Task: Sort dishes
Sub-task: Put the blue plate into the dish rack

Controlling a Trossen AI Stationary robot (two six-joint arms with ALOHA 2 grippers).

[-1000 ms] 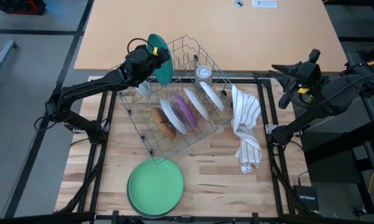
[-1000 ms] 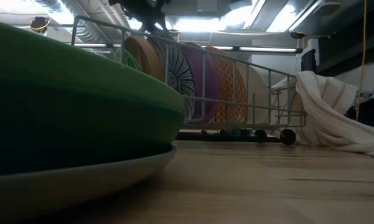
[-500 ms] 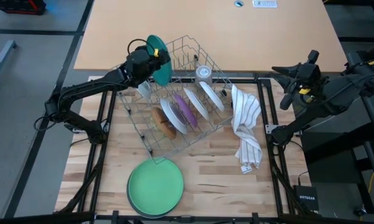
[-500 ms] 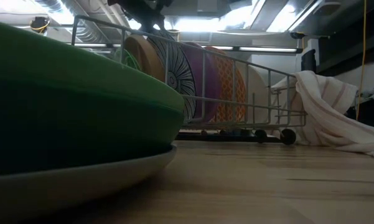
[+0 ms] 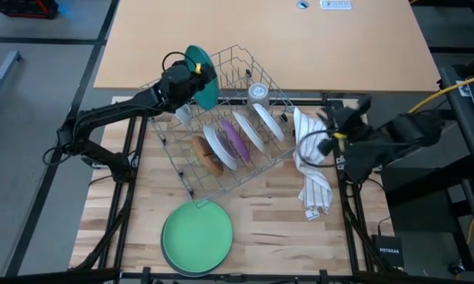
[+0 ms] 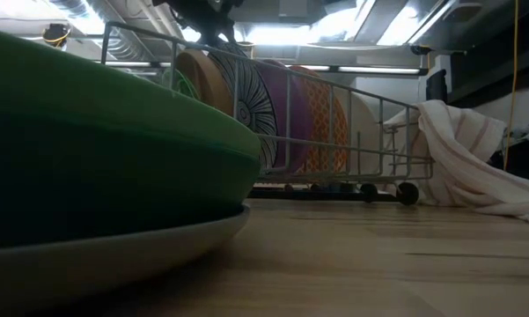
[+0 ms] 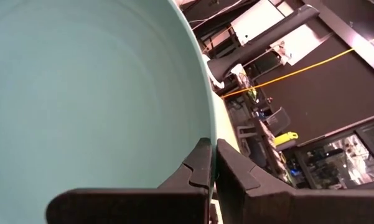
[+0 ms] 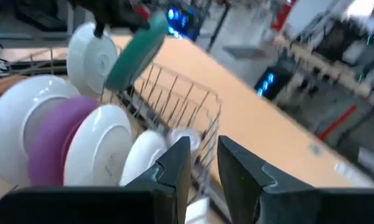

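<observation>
Teal plate (image 5: 201, 65) is held pinched by the left hand (image 5: 191, 72) above the wire rack's (image 5: 229, 134) far corner; right hand (image 5: 329, 126), slightly open, sits beside the rack.

Two arms are working at the bench (image 5: 268, 229), each carrying one tool: the left tool (image 5: 195, 72) and the right tool (image 5: 325, 132). One grey wire rack (image 5: 191, 189) is sitting on the bench, and one striped cloth (image 5: 314, 162) is lying just beside the rack. Inside the rack, at least five dishes are standing on edge: one brown (image 5: 207, 154), three white (image 5: 220, 145), and one purple (image 5: 235, 139). One teal plate (image 5: 202, 71) is hanging over the rack's far corner. Near the rack, two plates are lying stacked: one green plate (image 5: 197, 233) on one grey plate (image 5: 167, 259).
</observation>
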